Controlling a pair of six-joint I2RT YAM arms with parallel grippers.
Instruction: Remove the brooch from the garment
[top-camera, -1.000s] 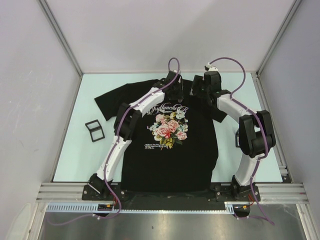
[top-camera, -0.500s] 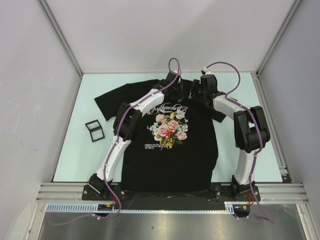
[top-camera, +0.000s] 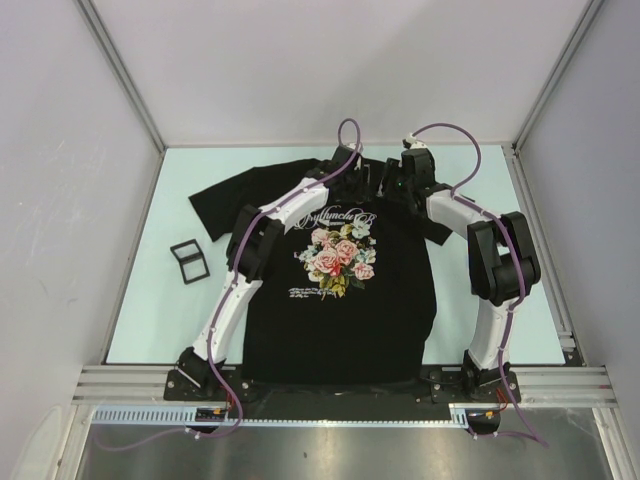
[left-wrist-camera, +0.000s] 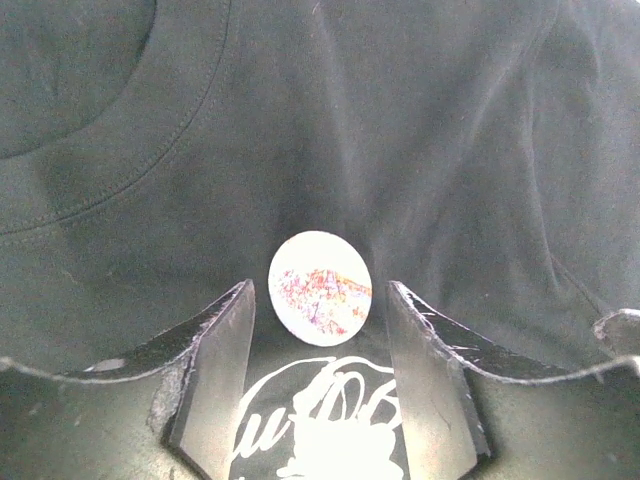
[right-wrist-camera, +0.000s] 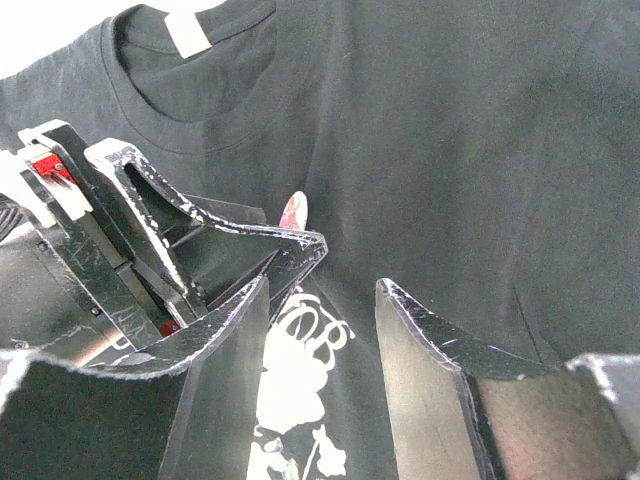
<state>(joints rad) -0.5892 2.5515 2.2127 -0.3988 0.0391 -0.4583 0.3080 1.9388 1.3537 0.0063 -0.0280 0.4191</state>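
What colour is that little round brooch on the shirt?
The brooch is white with reddish-pink and yellow markings; clearest in left wrist view.

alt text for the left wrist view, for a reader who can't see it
A small round white brooch with a pinkish print sits on the black T-shirt, flanked by the open left gripper. The collar seam curves at upper left; white cursive lettering shows just below the brooch.

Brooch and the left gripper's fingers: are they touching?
Apart. The left wrist view shows the brooch between the open left gripper's fingers, with dark shirt visible on both sides of it.
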